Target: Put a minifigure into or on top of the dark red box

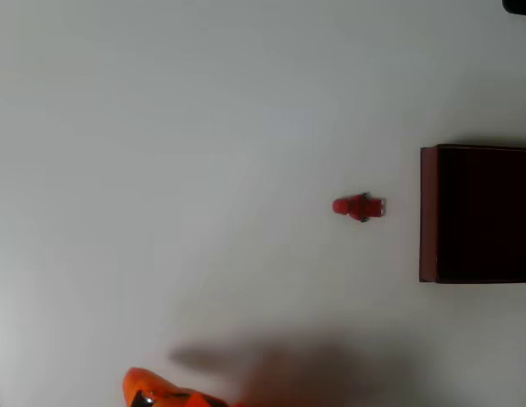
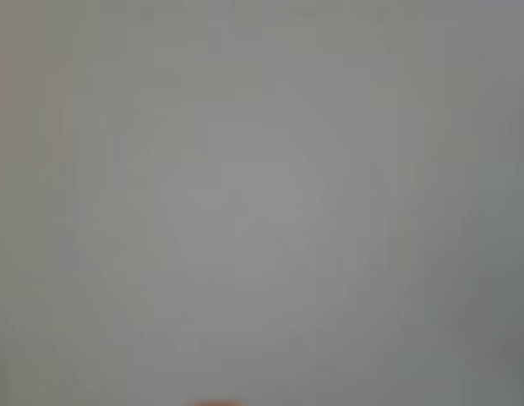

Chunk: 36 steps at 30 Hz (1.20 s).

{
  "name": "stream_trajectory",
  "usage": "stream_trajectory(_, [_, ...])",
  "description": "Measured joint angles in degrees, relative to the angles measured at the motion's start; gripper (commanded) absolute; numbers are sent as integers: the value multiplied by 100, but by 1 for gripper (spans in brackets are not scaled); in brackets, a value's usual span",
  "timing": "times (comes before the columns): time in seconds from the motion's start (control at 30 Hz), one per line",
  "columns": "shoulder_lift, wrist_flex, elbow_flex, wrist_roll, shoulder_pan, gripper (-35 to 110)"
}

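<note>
1. The orange plastic tool [image 1: 165,392] shows in part at the bottom edge of the overhead view, above a blurred shadow on the plain white worktop [image 1: 178,170]. How far it is open, and whether it has hold of anything, cannot be told.
2. The wrist view gives a blurred pale grey surface; no detail can be read.
3. The tiny bright red minifigure [image 1: 359,207] lies on its side on the worktop, right of centre in the overhead view, well apart from the tool.
4. The large rectangular dark red box [image 1: 428,212], thin-walled with a near-black inside, stands at the right edge, near the minifigure but not touching it.
</note>
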Motion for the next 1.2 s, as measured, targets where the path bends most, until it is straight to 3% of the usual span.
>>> stream_trajectory(0.23, [-18, 9, 9, 378, 88, 0])
stream_trajectory(1.2, [-18, 18, 9, 378, 105, 0])
